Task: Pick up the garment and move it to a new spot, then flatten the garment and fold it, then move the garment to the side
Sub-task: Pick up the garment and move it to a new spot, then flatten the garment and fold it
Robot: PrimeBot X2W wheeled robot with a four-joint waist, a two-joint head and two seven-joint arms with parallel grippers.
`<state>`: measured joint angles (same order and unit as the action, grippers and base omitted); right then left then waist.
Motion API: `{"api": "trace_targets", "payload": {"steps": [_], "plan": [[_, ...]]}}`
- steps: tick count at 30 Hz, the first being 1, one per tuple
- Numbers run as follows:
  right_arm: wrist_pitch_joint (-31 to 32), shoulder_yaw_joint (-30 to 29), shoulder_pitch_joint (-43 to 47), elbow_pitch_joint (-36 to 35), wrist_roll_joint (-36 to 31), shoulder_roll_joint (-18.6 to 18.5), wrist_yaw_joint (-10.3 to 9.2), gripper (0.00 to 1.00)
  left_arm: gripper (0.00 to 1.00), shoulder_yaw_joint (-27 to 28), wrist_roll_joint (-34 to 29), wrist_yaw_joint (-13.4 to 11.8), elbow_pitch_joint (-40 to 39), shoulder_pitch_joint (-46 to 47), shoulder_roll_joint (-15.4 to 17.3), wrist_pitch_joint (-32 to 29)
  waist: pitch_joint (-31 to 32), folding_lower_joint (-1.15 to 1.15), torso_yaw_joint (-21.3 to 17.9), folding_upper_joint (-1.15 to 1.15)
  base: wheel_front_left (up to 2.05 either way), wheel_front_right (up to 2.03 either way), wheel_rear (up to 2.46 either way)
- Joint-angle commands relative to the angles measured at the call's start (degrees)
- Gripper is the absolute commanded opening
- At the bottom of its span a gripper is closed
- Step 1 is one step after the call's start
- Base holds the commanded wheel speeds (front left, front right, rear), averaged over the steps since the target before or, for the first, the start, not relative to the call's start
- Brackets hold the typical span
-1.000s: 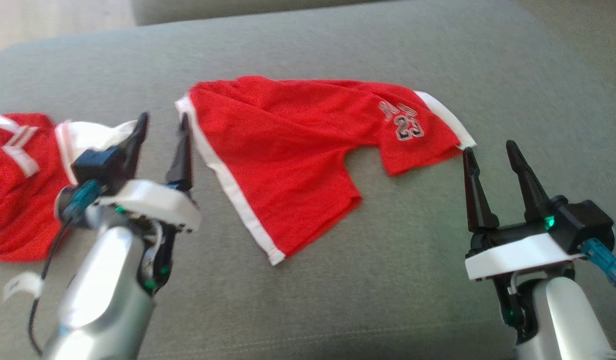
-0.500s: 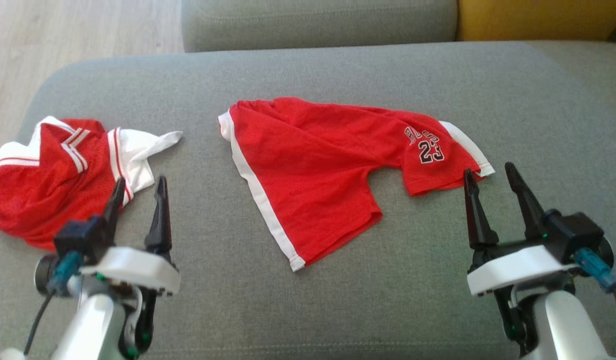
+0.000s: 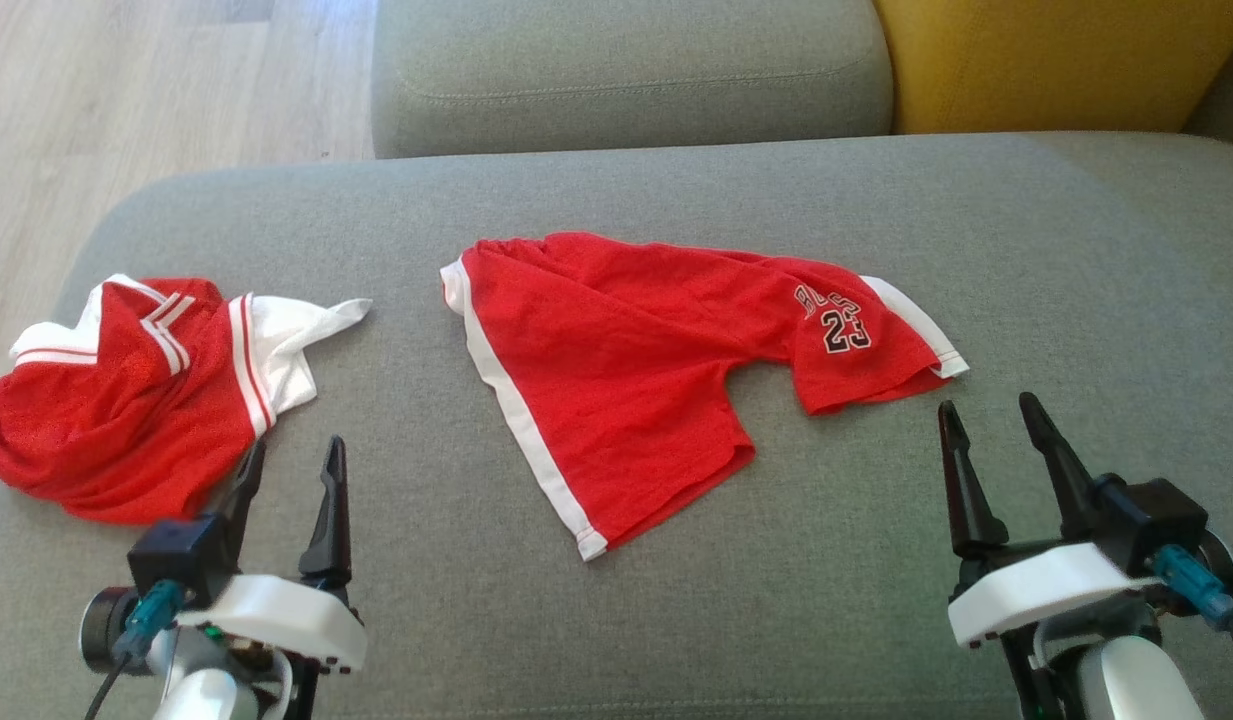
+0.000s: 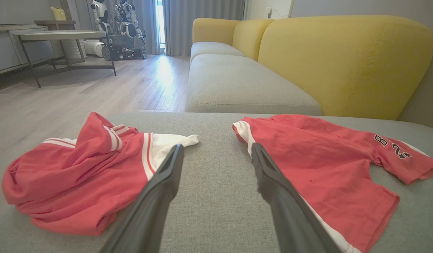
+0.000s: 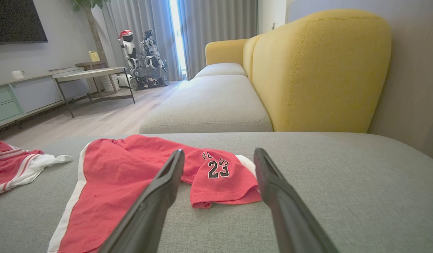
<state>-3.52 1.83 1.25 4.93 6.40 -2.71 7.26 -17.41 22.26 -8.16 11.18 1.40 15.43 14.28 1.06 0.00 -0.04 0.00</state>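
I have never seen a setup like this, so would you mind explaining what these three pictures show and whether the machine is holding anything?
This is a two-armed robot facing a grey sofa cushion. The top picture comes from a camera on its head, looking down; the other two come from cameras on each wrist, looking along that hand's two dark fingers. The left hand and the right hand both stand open and hold nothing. On the cushion lie red shorts with white side stripes and the number 23, spread out in the middle, and a crumpled red and white jersey on the robot's left. Behind are a yellow backrest and a wooden floor.
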Motion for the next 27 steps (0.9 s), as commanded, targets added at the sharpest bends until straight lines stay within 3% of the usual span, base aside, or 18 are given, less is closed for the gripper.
{"api": "trace_targets", "payload": {"steps": [1,27], "plan": [[0.11,1.18,-1.48,-2.31,-0.20,-0.17,0.23,1.00,1.00,2.26,-0.34,-0.38,-2.09,2.42,1.59,0.49,0.07,0.00,-0.06,0.00,0.00,0.00,0.00],[0.46,0.86,-1.06,-3.14,0.20,-0.17,0.23,1.00,1.00,1.45,0.21,-1.25,-2.57,2.30,2.55,-0.65,-0.31,0.00,-0.62,0.00,0.00,0.00,0.00]]}}
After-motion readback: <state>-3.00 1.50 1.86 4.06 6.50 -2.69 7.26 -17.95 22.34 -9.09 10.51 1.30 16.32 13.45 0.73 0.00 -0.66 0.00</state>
